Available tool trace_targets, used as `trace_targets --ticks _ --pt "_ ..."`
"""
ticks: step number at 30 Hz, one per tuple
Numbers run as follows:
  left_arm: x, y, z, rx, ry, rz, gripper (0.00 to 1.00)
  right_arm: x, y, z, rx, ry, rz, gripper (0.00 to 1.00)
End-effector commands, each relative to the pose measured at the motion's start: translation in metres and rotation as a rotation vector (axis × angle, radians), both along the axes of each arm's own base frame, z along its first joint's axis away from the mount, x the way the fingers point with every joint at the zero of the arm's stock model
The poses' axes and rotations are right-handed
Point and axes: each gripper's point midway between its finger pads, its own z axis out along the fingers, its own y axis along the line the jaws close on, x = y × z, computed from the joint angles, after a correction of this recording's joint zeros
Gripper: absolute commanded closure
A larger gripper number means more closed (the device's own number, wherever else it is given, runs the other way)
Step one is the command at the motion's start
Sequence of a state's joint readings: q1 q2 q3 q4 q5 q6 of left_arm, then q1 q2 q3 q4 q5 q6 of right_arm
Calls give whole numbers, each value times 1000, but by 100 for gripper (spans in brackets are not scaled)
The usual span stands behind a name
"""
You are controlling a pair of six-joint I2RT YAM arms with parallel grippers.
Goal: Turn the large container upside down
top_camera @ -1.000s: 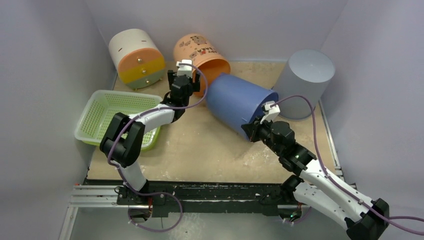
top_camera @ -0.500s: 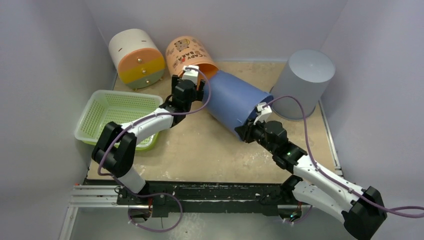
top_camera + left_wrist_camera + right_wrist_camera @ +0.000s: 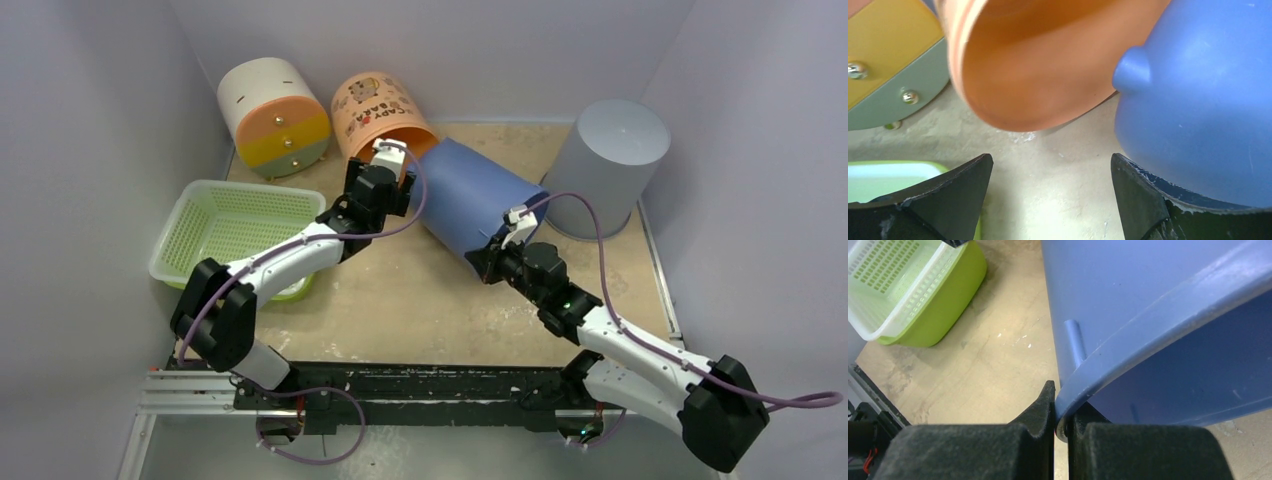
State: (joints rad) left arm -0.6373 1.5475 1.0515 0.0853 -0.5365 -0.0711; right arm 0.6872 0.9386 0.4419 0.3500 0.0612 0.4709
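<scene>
The large blue container (image 3: pixel 470 200) lies tipped on its side in the middle of the worktop (image 3: pixel 400 300), closed end far-left beside the orange bucket (image 3: pixel 385 105), mouth near-right, a pose that reads as halfway to standing on its mouth. The right pincer (image 3: pixel 1062 412) is clamped tight on the near rim, a hold suited to levering the mouth round and down. The left pincer (image 3: pixel 1050 172) stands spread wide, holding nothing, one finger close against the blue wall at the closed end, probably bracing it.
</scene>
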Motion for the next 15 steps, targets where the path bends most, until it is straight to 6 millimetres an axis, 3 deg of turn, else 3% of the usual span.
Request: trace_targets --ticks 1,6,9,15 --pt "-13 16 70 -57 -68 58 15 -9 16 56 86 -118 86 100" --pt "-32 46 122 -29 -106 118 15 -41 28 107 178 -171 240 100" --pt "-43 62 149 -20 -141 155 15 -61 45 126 233 -175 373 100" --pt "-63 79 195 -64 -214 168 15 -82 75 136 400 -203 553 100"
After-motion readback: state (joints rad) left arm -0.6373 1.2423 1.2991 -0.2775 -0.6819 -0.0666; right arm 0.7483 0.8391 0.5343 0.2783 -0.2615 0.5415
